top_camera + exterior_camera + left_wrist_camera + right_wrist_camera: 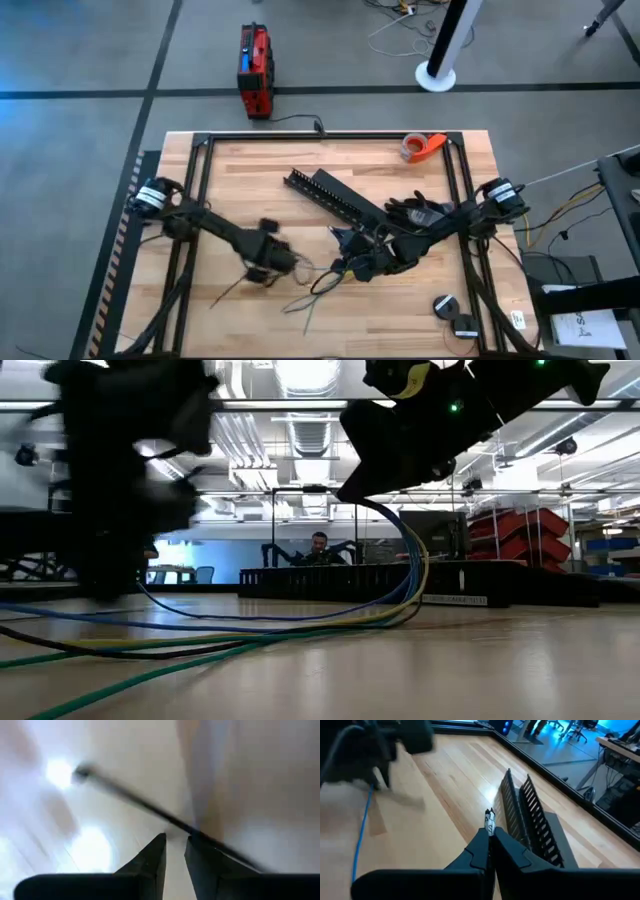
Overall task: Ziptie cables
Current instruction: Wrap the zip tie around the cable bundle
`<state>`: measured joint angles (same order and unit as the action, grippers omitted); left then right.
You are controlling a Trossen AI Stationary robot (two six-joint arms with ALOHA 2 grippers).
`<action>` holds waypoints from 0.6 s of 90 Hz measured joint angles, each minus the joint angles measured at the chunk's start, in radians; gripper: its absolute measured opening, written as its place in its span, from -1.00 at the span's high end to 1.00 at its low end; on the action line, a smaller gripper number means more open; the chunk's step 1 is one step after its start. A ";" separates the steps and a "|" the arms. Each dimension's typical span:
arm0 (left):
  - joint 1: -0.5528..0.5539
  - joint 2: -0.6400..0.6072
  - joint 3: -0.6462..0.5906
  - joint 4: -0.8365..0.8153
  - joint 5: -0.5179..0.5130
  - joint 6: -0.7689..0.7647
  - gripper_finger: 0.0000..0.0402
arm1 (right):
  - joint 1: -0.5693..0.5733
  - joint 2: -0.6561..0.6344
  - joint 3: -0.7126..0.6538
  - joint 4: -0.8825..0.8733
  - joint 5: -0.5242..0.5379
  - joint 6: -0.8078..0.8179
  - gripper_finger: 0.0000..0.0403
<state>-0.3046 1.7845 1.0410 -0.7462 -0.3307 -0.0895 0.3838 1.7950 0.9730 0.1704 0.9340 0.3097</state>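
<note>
The wooden counter carries a black slotted rail lying diagonally. The cables lie loose near the front edge, running mostly left to right between both tools. The right tool is closed on their lifted end. The left tool is nearly closed around a black zip tie.

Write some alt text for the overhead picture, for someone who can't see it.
Seen from above, two dark robot arms reach inward over a wooden table, the left gripper and right gripper meeting over a loose bunch of thin cables near the front edge. Black slotted rails lie diagonally mid-table, a tape roll sits at the back, and a red box stands on the floor beyond.
</note>
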 joint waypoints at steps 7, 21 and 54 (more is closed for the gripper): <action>0.038 0.001 0.059 0.107 -0.050 0.018 0.71 | 0.000 0.000 0.000 0.000 -0.001 -0.011 0.99; 0.089 -0.040 0.136 0.071 -0.048 0.018 0.71 | 0.001 -0.005 0.000 -0.007 -0.042 -0.032 0.99; 0.053 -0.366 -0.144 0.471 -0.034 -0.201 0.71 | 0.000 -0.009 0.029 0.051 -0.365 -0.190 0.99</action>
<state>-0.2512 1.4182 0.8975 -0.2754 -0.3645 -0.2900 0.3840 1.7859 1.0020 0.2215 0.5688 0.1194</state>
